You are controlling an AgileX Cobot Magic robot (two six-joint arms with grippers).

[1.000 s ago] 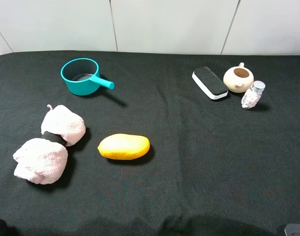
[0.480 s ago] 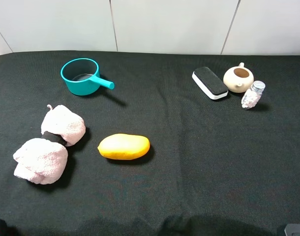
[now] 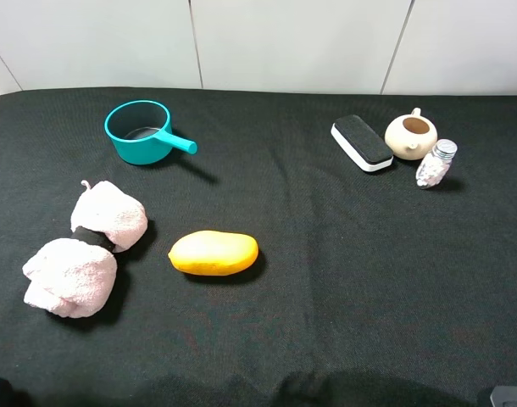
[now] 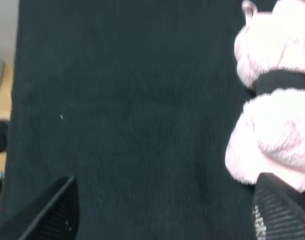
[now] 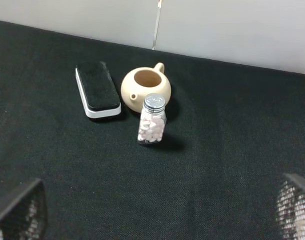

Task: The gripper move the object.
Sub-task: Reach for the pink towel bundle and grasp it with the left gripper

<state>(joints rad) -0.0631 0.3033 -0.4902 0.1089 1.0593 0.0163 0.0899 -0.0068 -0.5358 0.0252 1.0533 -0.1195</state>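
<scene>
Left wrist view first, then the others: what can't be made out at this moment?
- Left wrist view: blurred; the object is cut off by the frame edge and partly covered by a fingertip of the left gripper.
- Exterior high view: neither gripper shows, only dark scraps at the bottom corners.
- Right wrist view: the jar holds pieces too small to identify.

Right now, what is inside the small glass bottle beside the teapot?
The bottle holds small pale pink and white pieces. Its metal cap hides the neck.
</scene>
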